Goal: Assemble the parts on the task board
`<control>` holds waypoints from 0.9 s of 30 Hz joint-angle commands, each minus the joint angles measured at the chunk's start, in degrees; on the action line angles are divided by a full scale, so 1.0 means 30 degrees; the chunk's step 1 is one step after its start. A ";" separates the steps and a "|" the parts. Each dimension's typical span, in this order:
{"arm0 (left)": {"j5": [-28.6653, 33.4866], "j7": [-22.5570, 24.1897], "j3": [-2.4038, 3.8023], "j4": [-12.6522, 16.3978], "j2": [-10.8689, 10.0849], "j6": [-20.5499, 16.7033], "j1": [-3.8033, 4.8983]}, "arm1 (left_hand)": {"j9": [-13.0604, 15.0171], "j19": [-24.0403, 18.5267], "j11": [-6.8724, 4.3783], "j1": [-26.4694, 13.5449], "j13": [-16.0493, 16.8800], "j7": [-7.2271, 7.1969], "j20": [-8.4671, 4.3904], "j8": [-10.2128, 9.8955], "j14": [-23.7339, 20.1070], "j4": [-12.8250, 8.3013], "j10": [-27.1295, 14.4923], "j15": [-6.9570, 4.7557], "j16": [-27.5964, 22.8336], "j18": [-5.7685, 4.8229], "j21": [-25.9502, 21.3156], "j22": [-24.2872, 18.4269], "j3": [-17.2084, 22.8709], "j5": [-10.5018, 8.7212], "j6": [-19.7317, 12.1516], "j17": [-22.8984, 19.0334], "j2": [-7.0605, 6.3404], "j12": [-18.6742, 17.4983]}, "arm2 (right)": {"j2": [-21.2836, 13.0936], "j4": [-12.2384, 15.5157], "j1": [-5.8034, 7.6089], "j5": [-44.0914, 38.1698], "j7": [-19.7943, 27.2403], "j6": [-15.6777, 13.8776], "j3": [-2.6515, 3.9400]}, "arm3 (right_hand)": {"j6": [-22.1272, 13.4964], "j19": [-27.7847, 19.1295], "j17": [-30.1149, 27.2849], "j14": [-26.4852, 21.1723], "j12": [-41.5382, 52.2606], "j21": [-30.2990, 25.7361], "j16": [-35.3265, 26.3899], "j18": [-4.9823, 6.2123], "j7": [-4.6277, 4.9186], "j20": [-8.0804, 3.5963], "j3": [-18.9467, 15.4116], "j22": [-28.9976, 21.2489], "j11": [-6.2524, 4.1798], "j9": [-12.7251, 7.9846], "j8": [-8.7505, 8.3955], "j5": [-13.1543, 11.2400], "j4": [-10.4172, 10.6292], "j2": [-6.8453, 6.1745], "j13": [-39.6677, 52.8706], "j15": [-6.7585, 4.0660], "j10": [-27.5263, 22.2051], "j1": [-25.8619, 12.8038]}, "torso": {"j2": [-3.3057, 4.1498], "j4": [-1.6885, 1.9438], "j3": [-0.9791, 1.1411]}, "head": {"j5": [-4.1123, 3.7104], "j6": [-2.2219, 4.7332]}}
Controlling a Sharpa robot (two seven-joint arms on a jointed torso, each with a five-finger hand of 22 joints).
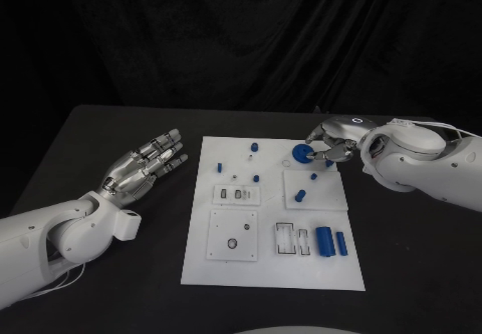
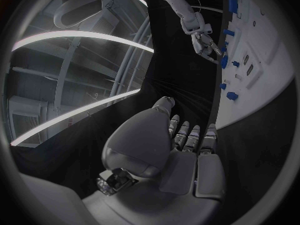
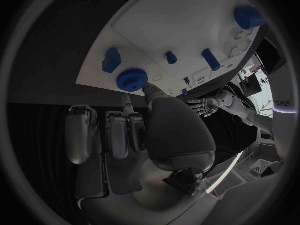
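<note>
Head view: the right hand [image 1: 332,144] reaches for a blue gear [image 1: 302,152] at the board's [image 1: 226,268] far edge (left hand [image 1: 143,165] wide, idle), apparently about to grasp it, needing careful alignment.

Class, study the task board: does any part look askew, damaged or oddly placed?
Nothing stands out. The blue parts sit tidily on the task board; the right robot hand touches a blue gear at the far edge.

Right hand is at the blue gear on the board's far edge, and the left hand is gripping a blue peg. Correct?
Not quite. The left hand holds nothing: the head view shows it open, fingers spread, over the table beside the task board. The right hand is at the blue gear.
</note>
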 commanded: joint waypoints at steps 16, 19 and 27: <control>0.0042 0.1876 0.0016 -0.0010 0.0042 0.0367 0.0011 | 0.0003 -0.0056 0.0089 -0.0208 0.0003 0.0030 0.0133 0.0061 0.0035 -0.0051 -0.0083 0.0136 -0.0032 0.0325 0.0035 0.0015 0.0147 -0.0082 -0.0093 -0.0018 0.0017 -0.0025 | 0.0824 -0.0912 -0.0567 -0.0167 -0.0265 -0.0246 0.0010 | 0.0095 -0.0044 0.5021 0.2084 0.0048 -0.0117 0.0044 0.0127 0.0137 0.0074 -0.0058 0.2635 0.0199 -0.0034 0.0015 -0.1208 -0.0417 -0.0292 0.5024 0.0139 0.2088 0.0180 | 0.0001 -0.0018 -0.0002 | 0.0031 -0.0033; 0.0042 0.1861 0.0016 -0.0025 0.0040 0.0380 0.0010 | 0.0003 -0.0056 0.0089 -0.0208 0.0003 0.0030 0.0133 0.0061 0.0035 -0.0051 -0.0083 0.0136 -0.0032 0.0325 0.0035 0.0015 0.0147 -0.0082 -0.0093 -0.0018 0.0017 -0.0025 | 0.0894 -0.0984 -0.0637 -0.0167 -0.0331 -0.0137 0.0010 | 0.0069 -0.0042 0.5021 0.2084 0.0048 -0.0129 0.0044 0.0128 0.0161 0.0087 -0.0098 0.2635 0.0218 -0.0038 0.0006 -0.1439 -0.0434 -0.0311 0.5024 0.0153 0.2088 0.0156 | 0.0000 -0.0011 -0.0004 | 0.0039 -0.0064; 0.0042 0.1807 0.0016 -0.0078 0.0063 0.0453 0.0005 | 0.0003 -0.0056 0.0089 -0.0208 0.0003 0.0030 0.0133 0.0061 0.0035 -0.0051 -0.0083 0.0136 -0.0032 0.0325 0.0035 0.0015 0.0147 -0.0082 -0.0093 -0.0018 0.0017 -0.0025 | 0.1096 -0.1236 -0.0724 -0.0169 -0.0501 0.0110 0.0012 | -0.0080 -0.0071 0.5021 0.2084 0.0048 -0.0225 0.0044 0.0149 0.0272 0.0160 0.0156 0.2605 0.0313 -0.0032 0.0008 -0.0511 -0.1085 -0.0292 0.5024 0.0233 0.2088 0.0853 | 0.0004 0.0006 0.0004 | 0.0003 -0.0078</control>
